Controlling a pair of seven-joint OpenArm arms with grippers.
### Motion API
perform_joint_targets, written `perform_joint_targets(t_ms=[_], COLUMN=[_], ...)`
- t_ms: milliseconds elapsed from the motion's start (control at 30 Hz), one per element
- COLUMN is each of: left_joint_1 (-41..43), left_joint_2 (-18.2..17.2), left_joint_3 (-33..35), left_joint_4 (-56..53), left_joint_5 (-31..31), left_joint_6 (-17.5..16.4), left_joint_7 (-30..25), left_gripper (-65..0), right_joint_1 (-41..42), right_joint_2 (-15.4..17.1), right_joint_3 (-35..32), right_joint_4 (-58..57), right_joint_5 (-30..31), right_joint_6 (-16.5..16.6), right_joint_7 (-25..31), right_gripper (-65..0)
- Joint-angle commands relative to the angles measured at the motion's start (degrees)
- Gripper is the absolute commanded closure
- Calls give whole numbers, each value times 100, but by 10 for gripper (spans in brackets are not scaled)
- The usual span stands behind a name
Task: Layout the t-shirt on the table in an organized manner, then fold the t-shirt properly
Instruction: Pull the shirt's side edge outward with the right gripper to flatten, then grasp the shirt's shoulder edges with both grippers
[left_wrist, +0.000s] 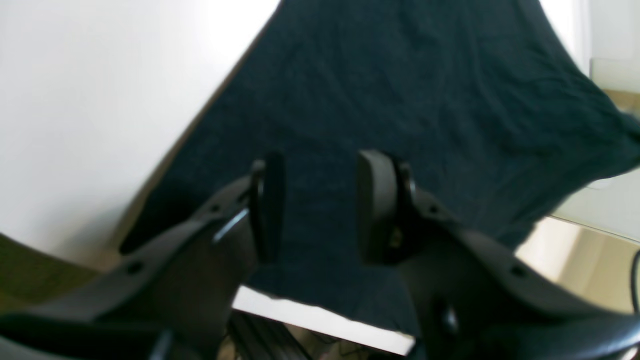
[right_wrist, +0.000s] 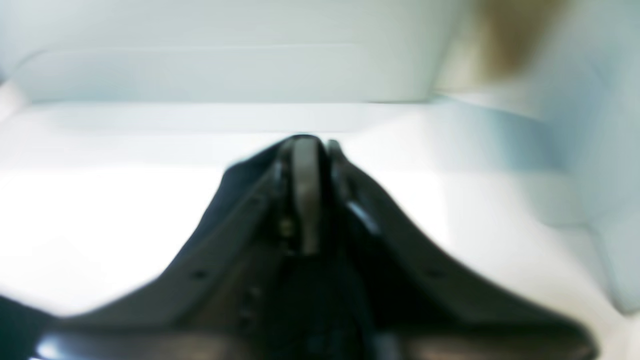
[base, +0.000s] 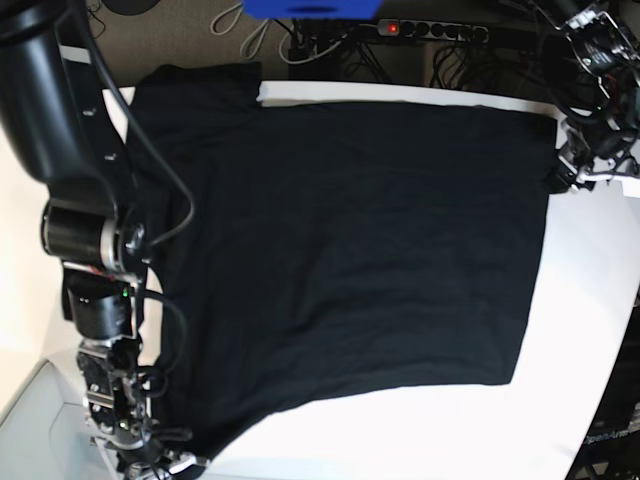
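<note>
1. While the t-shirt (base: 350, 260) is lying spread across the tabletop (base: 590, 300), its plain black side is facing up and its long axis is running across the base view, from the edge by the left hand (base: 572, 178) to the corner by the right hand (base: 150, 455).
2. In the left wrist view the left hand (left_wrist: 320, 205) is hovering with its fingers spread, nothing between them, the black cloth (left_wrist: 400, 100) stretching away ahead of it.
3. The right hand (right_wrist: 305, 150) is showing its fingers pressed together; dark cloth seems to be sitting at them, so it is probably pinching a shirt corner, though blur is hiding the contact.
4. Judging from this, each hand is sitting at an opposite end of the shirt.
5. Mostly flat, the shirt is carrying only light wrinkles; one sleeve is reaching past the tabletop's far edge, and no print is showing.
</note>
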Motion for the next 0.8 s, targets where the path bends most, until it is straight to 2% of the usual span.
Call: perform_joint_targets(t_ms=[0,100,200,367,500,600,700,767], left_joint_1=[-25,-25,-51,-77,-218,-491,-886,-1132], left_joint_2=[-99,-116,-125,-134,-116,-108,-64,-46], left_joint_3=[-15,-15,-6,-6,-6,-6,29,38], left_joint_4=[119,119,119,128,128,128,84,-66], left_joint_5=[-291,-546,-669,-801,-810,-933,-986,-959], left_joint_6=[52,78,78,87,69,78,87,95], left_joint_7=[-15,-15,-15,-15,-15,-15,-32,-50], left_gripper=[-237,-237,-237,-237,-237,-237,-237,-237], right_joint_1=[256,106,-52,-342,-1098,-1977,-2962,-3480], right_joint_2=[3,-6,-24,20,284,345,310,196], right_joint_3=[0,9,0,9,26,62,440,668], right_joint_4=[104,113,122,254,1467,2839,4263,4825], right_joint_5=[58,58,58,75,84,84,84,84], right_joint_6=[41,41,41,33,33,33,33,33], right_joint_7=[214,214,223,-15,-797,-1237,-1685,-1931], right_gripper=[-156,-253,-310,-326,-323,-277,-156,-74])
